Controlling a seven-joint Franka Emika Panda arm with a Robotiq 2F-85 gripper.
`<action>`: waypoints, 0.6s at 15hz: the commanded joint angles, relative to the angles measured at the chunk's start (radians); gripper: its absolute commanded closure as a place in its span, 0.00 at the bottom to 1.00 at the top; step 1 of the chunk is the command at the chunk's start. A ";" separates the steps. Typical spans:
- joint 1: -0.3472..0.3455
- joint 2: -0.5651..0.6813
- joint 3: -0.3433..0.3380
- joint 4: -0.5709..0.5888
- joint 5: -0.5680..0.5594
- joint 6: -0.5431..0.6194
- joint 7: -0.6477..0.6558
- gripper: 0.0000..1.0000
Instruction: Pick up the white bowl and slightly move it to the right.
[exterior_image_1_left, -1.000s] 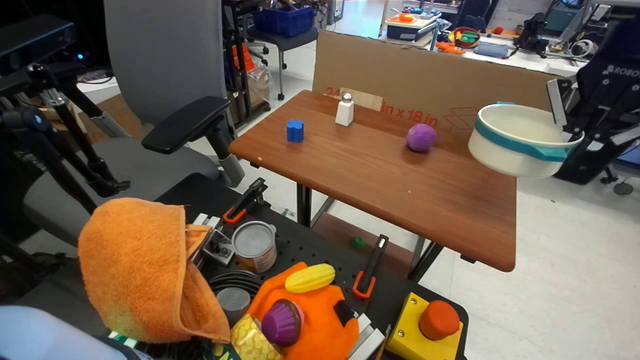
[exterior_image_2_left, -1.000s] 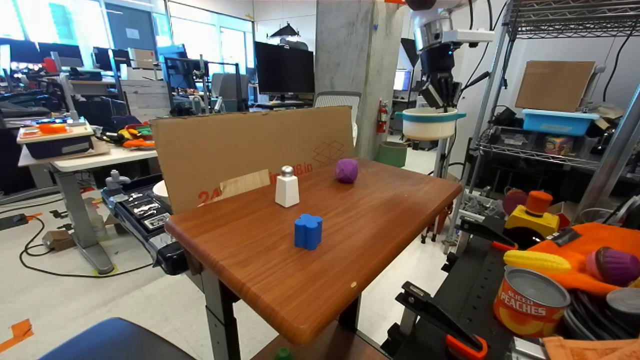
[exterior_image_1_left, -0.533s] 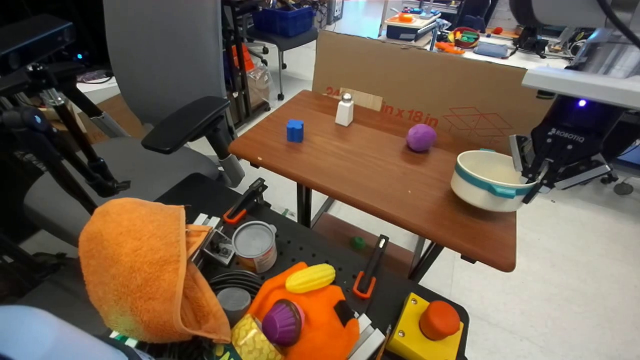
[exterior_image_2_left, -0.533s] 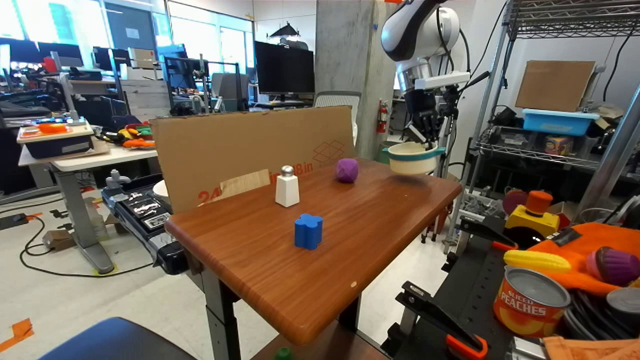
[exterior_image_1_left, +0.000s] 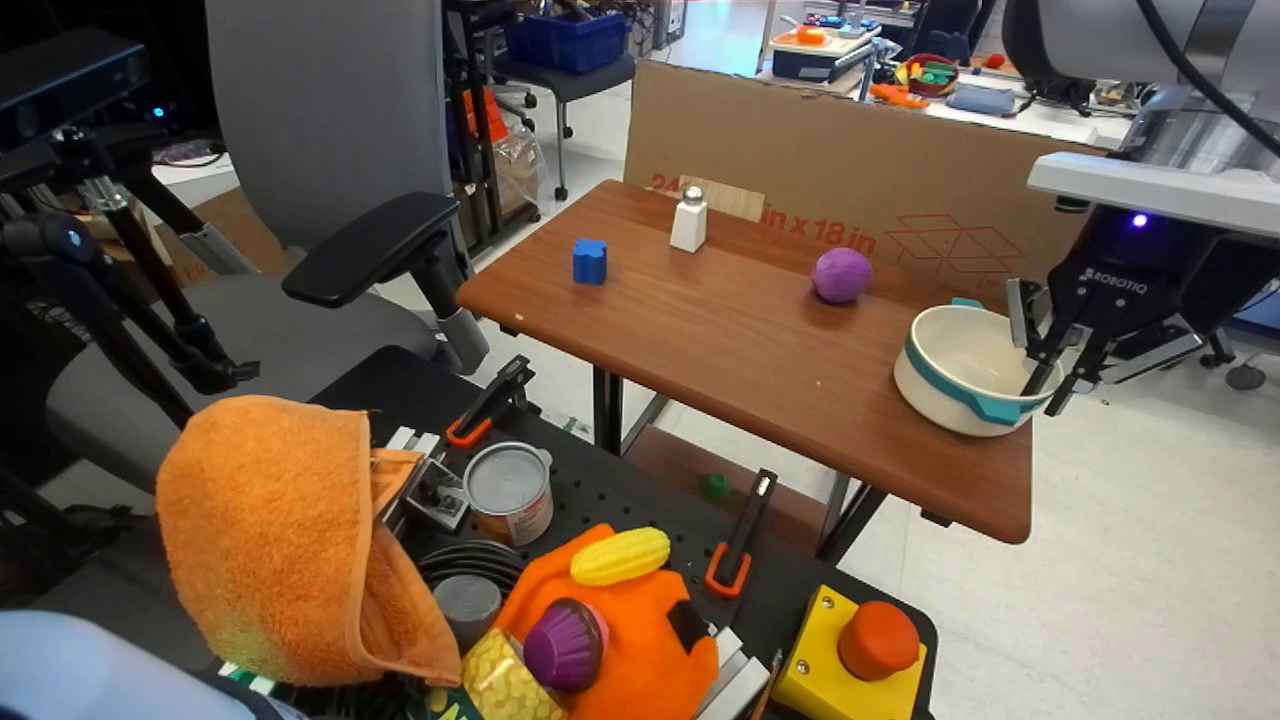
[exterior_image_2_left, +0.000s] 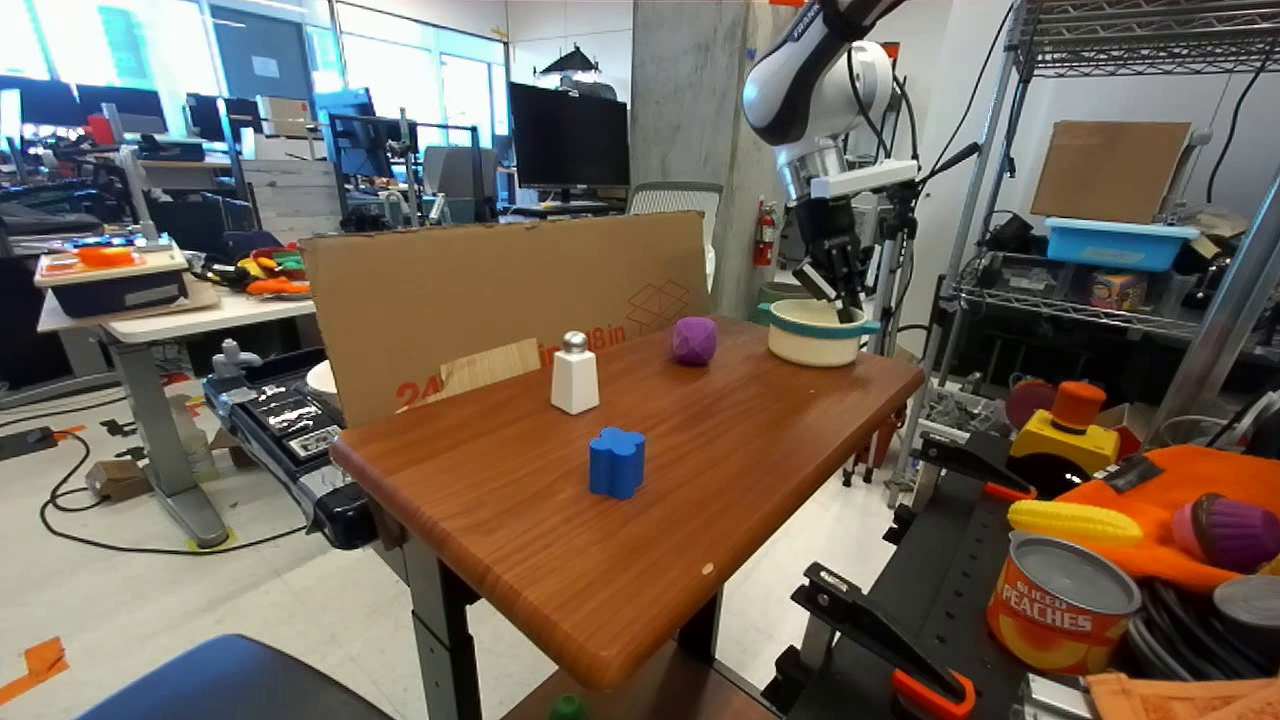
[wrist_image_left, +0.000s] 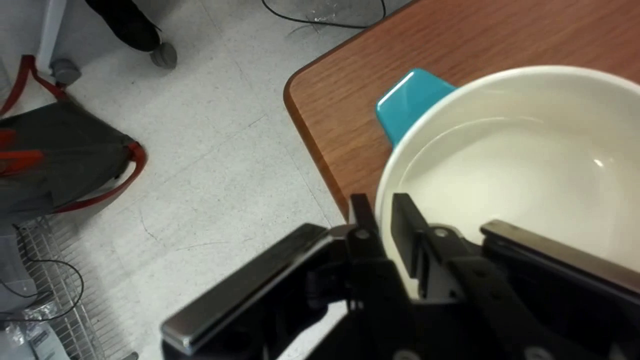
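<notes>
Straddling one wall of the white bowl (exterior_image_1_left: 962, 372), the gripper (wrist_image_left: 382, 215) stands parted, one finger inside, one outside, so backing off likely means rising first.

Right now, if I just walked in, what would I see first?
Probably the big orange towel, at lower left in an exterior view. Next, the teal-banded white bowl near one end of the brown table, the tool straddling its rim. The purple ball on that table pops too.
</notes>
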 joint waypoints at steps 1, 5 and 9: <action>0.013 -0.015 -0.004 0.004 -0.025 -0.030 -0.018 0.50; 0.052 -0.178 -0.006 -0.149 -0.090 0.054 -0.050 0.20; 0.093 -0.392 0.016 -0.334 -0.124 0.246 -0.045 0.00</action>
